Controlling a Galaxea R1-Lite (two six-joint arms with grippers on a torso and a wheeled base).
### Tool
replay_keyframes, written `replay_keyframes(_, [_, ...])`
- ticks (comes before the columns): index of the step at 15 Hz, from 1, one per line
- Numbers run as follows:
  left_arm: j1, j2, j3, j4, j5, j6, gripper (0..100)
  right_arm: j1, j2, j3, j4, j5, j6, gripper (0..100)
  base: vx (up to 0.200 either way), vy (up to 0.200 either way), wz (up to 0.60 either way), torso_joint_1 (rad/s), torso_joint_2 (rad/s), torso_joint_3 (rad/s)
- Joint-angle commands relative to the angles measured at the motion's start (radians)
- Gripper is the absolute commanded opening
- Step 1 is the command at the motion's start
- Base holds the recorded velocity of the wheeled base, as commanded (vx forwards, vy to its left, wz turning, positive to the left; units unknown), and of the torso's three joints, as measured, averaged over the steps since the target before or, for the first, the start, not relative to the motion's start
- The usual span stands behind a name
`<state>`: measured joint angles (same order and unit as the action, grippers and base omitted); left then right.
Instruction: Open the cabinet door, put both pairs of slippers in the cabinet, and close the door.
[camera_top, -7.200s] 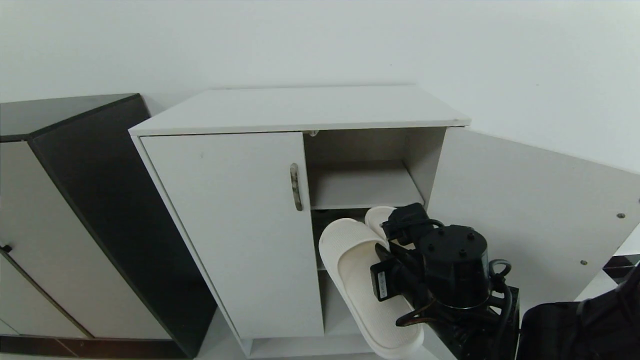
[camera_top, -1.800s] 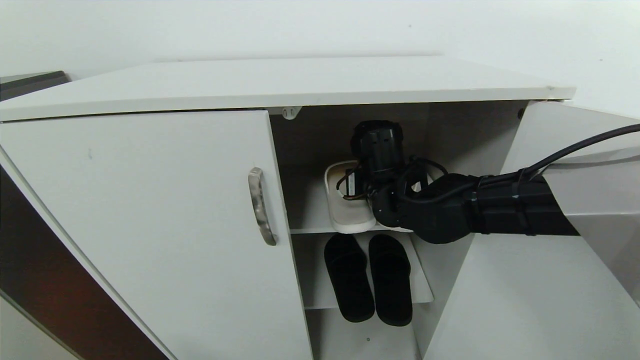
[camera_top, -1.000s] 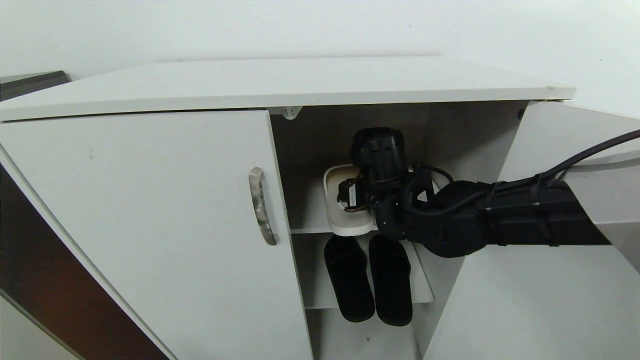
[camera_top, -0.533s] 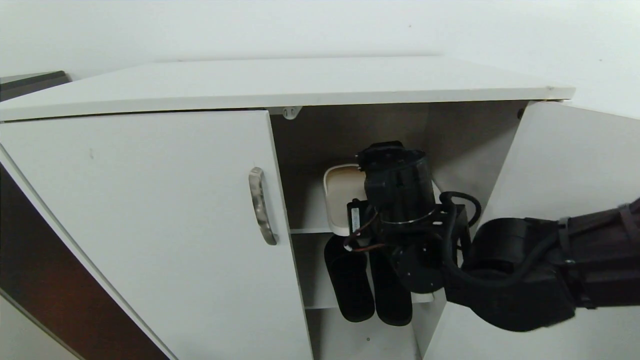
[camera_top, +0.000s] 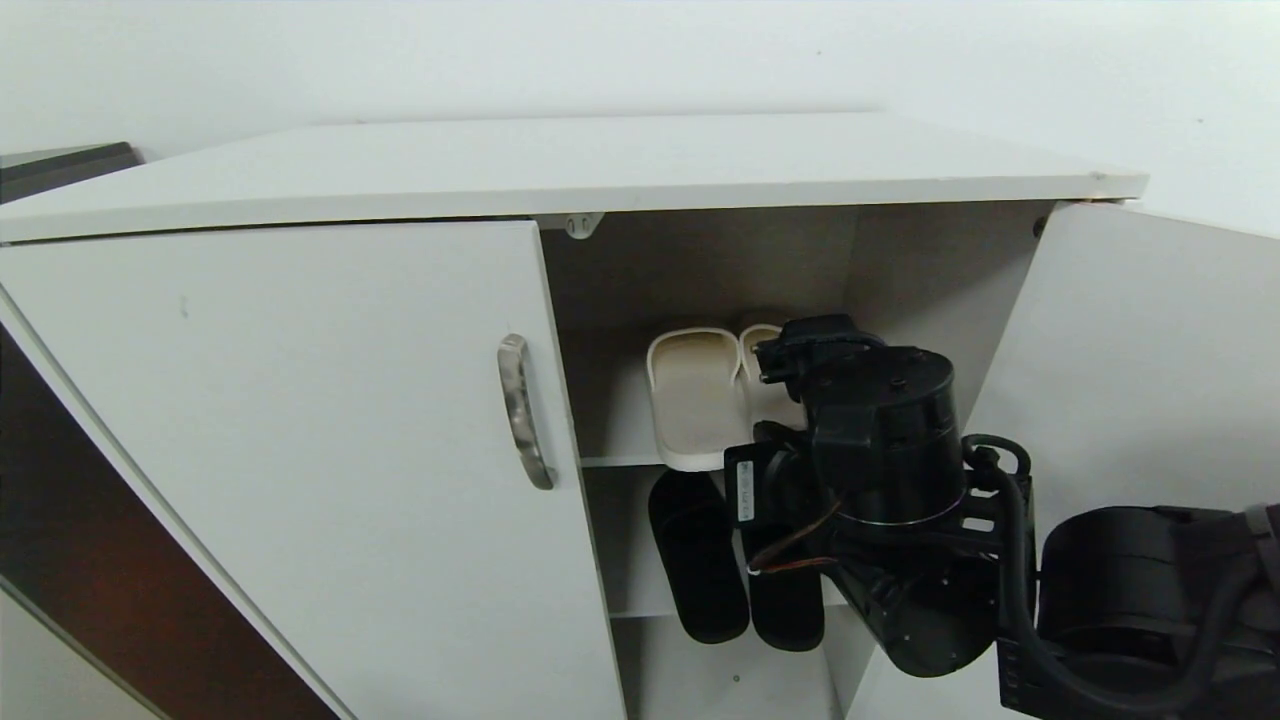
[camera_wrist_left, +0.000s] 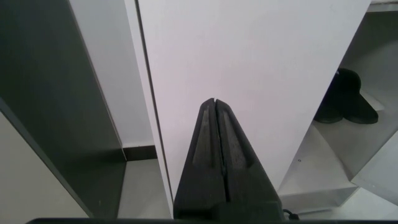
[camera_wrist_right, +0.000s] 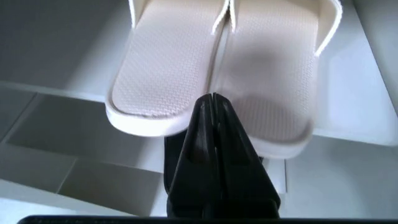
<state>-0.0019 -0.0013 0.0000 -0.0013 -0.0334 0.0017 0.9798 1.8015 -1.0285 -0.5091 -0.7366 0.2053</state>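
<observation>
Both pairs were home! The white slippers (camera_top: 695, 398) lay side by side on the upper shelf (camera_top: 610, 425) of the cabinet (camera_top: 600, 170), soles down and heels hanging a little over its front edge. The black slippers (camera_top: 700, 560) sat on the lower shelf (camera_top: 628, 570), also poking out past the lip. The right gripper (camera_wrist_right: 213, 98) was in front of the opening, its fingers (camera_wrist_right: 200, 140) pressed flat together with nothing between them. The tips pointed at the seam between the two white heels, just short of them; whether they brushed the foam could not be told. The left gripper (camera_wrist_left: 214, 102) was closed too, empty, facing the closed left door (camera_top: 300, 450) with its metal handle (camera_top: 520, 410). So what looked left was the open door (camera_top: 1130, 340), swung wide on the robot's right, beside the right arm and apart from its fingers. That would likely be a stiff, light panel swinging easily on its hinges, best pushed flat on its outer face near the free edge. The slippers seemed light, soft and bendy, so overhanging heels could catch the door and wanted a nudge inward.
</observation>
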Motion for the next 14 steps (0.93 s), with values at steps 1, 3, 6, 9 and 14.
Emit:
replay_keyframes(1, [0.000,0.001,0.000,0.000,0.000,0.000,0,0.000,-0.016,0.005,0.000,0.000,0.000,0,0.000,0.000,0.00,0.000,0.00,0.000])
replay_keyframes(3, [0.000,0.001,0.000,0.000,0.000,0.000,0,0.000,-0.016,0.016,0.000,0.000,0.002,0,-0.100,0.000,0.00,0.001,0.00,-0.001])
replay_keyframes(6, [0.000,0.001,0.000,0.000,0.000,0.000,0,0.000,-0.016,0.021,0.000,0.000,0.002,0,-0.200,0.000,0.00,0.009,0.00,-0.002])
replay_keyframes(9, [0.000,0.001,0.000,0.000,0.000,0.000,0,0.000,-0.014,0.022,0.000,0.002,0.002,0,-0.200,0.000,0.00,-0.006,0.00,0.002])
replay_keyframes(14, [0.000,0.001,0.000,0.000,0.000,0.000,0,0.000,-0.016,0.022,0.000,0.000,0.002,0,-0.200,0.000,0.00,0.000,0.00,0.004])
